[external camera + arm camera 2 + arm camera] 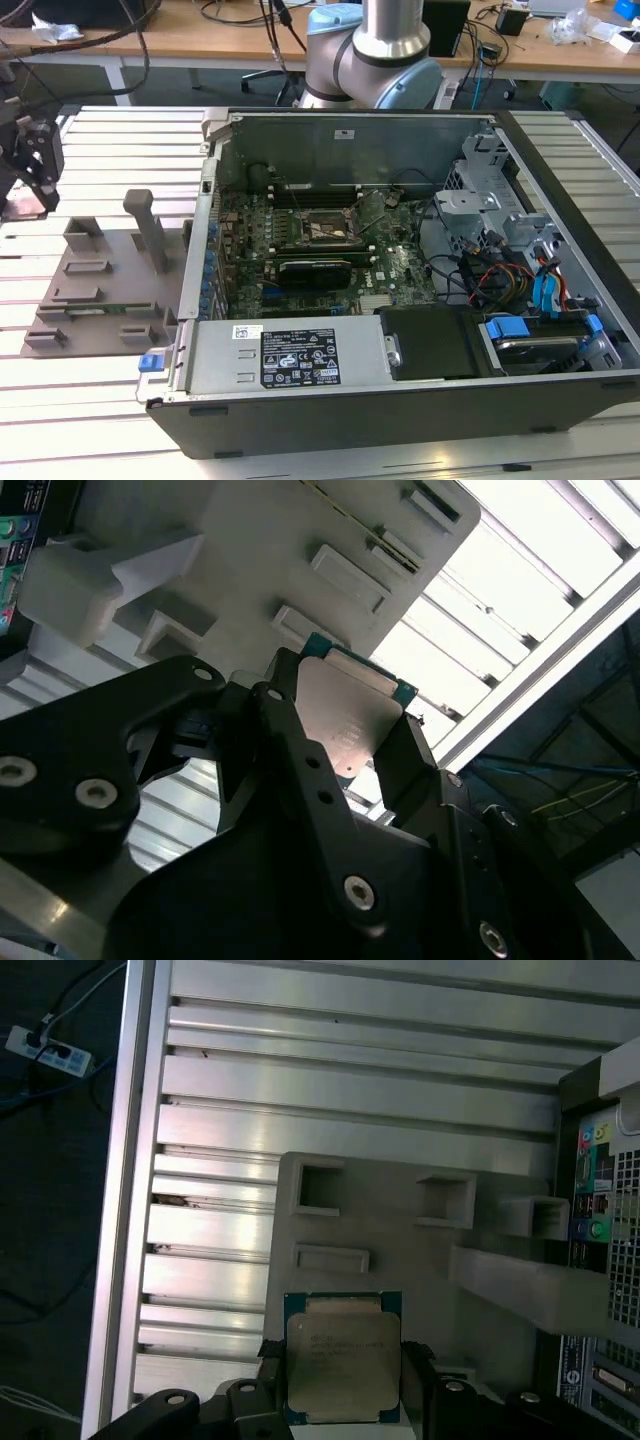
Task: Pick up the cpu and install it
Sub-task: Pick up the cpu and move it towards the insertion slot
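The cpu (343, 1358), a flat square chip with a silvery-grey top and green edge, sits between my gripper's two black fingers (420, 1385). In the second wrist view the cpu (345, 712) is clamped on two opposite sides, so my gripper (345, 742) is shut on it. In the exterior view my gripper (33, 160) hangs at the far left, above the slatted table and beside the grey holder plate (100, 285). The open computer case (560, 190) lies to its right, with the motherboard's black socket frame (322, 232) in the middle of the board.
The grey holder plate (400, 1250) carries raised blocks, pockets and an upright post (150, 225). A long black expansion card (315, 270) lies just in front of the socket. Cables and drive bays (520, 290) fill the case's right side. The arm's base (375, 50) stands behind the case.
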{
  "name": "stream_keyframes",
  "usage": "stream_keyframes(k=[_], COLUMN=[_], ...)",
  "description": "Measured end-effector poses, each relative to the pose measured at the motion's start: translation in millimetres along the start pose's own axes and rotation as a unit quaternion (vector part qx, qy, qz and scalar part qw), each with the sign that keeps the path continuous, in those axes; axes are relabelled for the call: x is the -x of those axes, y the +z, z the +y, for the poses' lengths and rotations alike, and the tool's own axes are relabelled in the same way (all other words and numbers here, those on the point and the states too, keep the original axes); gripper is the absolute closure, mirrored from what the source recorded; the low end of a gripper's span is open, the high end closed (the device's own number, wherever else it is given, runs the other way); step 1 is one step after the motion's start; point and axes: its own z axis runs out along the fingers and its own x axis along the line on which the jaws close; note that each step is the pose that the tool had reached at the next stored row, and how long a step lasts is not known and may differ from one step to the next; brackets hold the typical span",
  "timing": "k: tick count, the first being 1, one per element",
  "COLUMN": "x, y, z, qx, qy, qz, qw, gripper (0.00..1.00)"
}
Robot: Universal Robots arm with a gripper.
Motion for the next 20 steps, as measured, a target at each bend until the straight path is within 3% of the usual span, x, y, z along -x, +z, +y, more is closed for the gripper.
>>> stream_keyframes(k=[1, 3, 4, 6, 9, 13, 14, 17, 20], x=[0.4, 0.8, 1.1, 1.4, 1.5, 3.2, 7.3, 31.4, 47.7], y=[-16.4, -29.3, -45.0, -54.7, -59.9, -60.3, -60.1, -59.5, -59.1], z=[0.3, 0.6, 0.8, 1.0, 1.0, 1.0, 0.5, -1.8, -3.2], qx=[0.0000, 0.0000, 0.0000, 0.0000, 0.0000, -0.0001, 0.0000, 0.0000, 0.0000], qy=[0.000, 0.000, 0.000, 0.000, 0.000, 0.000, 0.000, 0.000, 0.000], qz=[0.0000, 0.0000, 0.0000, 0.0000, -0.0001, 0.0001, 0.0001, 0.0000, 0.0001], qw=[1.0000, 1.0000, 1.0000, 1.0000, 1.0000, 1.0000, 1.0000, 1.0000, 1.0000], gripper=[0.45, 0.45, 0.45, 0.45, 0.45, 0.45, 0.45, 0.45, 0.45])
